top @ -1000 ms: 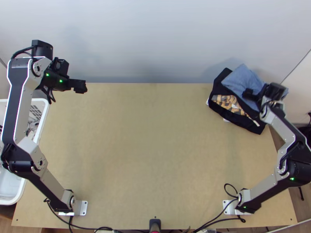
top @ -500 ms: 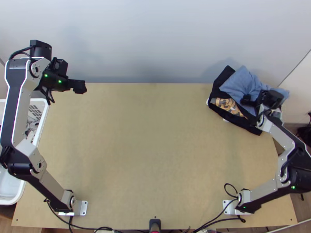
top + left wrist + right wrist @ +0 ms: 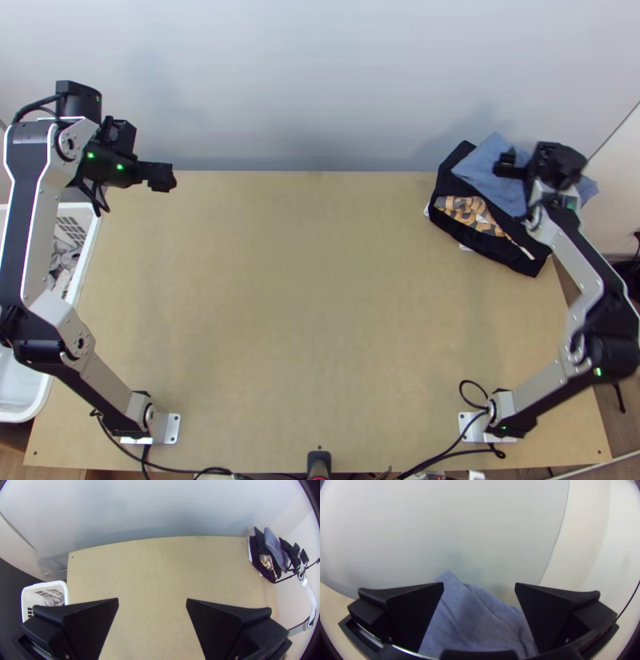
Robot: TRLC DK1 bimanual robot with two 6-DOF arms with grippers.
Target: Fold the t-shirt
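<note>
On the table (image 3: 320, 304), far right, the blue shirt (image 3: 480, 168) is probably light and limp; grip its edge. Left gripper (image 3: 152, 600) and right gripper (image 3: 479, 584): spread, released.

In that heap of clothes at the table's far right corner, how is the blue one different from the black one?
The blue garment lies on top, while the black garment lies under it. The right gripper is over the blue garment, fingers open; the black garment sticks out beyond the blue one toward the table's near side. Both are soft cloth in the same pile.
</note>
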